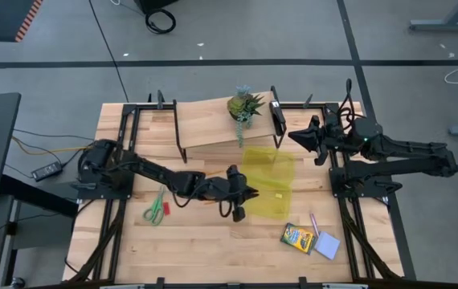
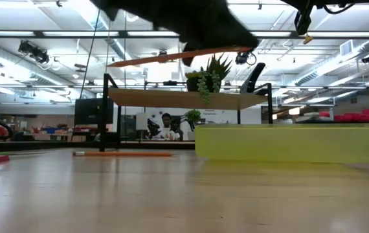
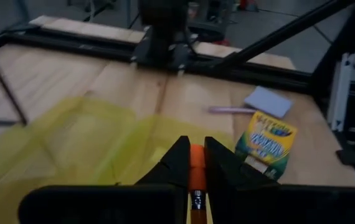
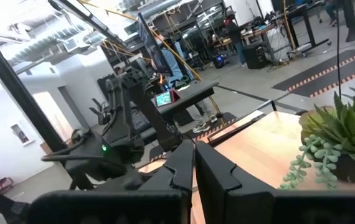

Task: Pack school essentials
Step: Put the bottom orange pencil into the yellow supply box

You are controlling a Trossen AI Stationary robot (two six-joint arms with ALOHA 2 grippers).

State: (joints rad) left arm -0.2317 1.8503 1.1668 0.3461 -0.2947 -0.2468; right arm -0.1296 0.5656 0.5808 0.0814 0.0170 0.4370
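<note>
Over the middle of the desk (image 1: pixel 213 241), the left gripper (image 1: pixel 240 202) has its fingers (image 3: pixel 176 163) pinched on an orange pencil (image 3: pixel 197 158), lifted clear of the wood right at the near-left edge of the translucent yellow pouch (image 1: pixel 267 183). From the low camera that pencil shows up as a tilted orange line in the air, and a second orange pencil (image 2: pixel 123 154) is lying flat on the desk off to the left. Green-handled scissors (image 1: pixel 157 209) sit on the wood on the left arm's side, well apart from the pouch. The yellow-green crayon box (image 1: pixel 299 238), thin pink pen (image 1: pixel 314 222) and pale blue notepad (image 1: pixel 328 245) are bunched together near the front right corner, all outside the pouch. Right gripper (image 1: pixel 298 136) hangs back by the raised wooden shelf (image 1: pixel 205 120), fingers (image 4: pixel 180 168) pressed together with nothing between them, close to the small potted succulent (image 1: pixel 243 106).
</note>
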